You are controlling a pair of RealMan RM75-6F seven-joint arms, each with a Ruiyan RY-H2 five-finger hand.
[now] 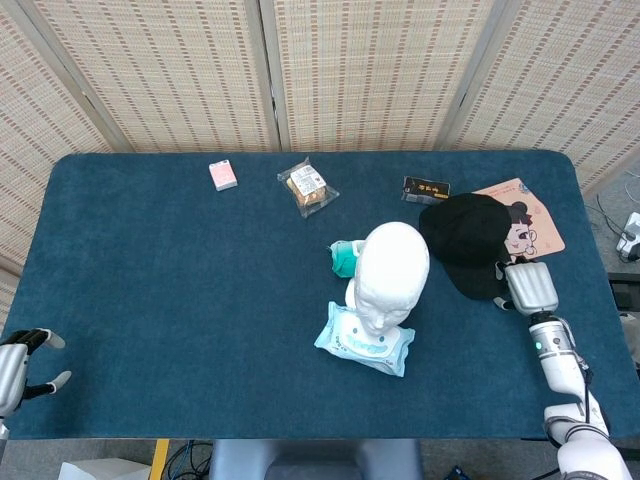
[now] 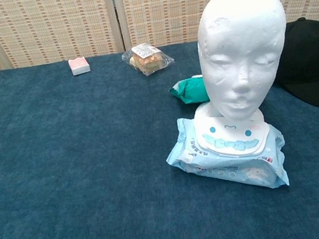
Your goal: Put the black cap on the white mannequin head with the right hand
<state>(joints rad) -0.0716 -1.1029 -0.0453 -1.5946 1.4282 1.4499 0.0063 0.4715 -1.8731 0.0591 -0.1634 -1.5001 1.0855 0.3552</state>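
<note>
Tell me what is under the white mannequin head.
The white mannequin head stands on the table, just behind a blue wet-wipes pack. The pack's middle, in front of the neck, is in plain view.

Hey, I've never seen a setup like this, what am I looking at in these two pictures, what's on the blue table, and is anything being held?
This is a two-armed robot with human-like hands, at a table covered in blue cloth. One picture looks down from its head camera, the other looks forward from chest height.

In the middle a white mannequin head stands behind a pack of wet wipes, with a green packet behind it. A black cap lies to the right, partly over a pink card. Further back are a small pink box, a wrapped snack and a dark packet.

The right hand sits at the cap's near edge; whether it grips the cap is unclear. The left hand is open, holding nothing.
</note>
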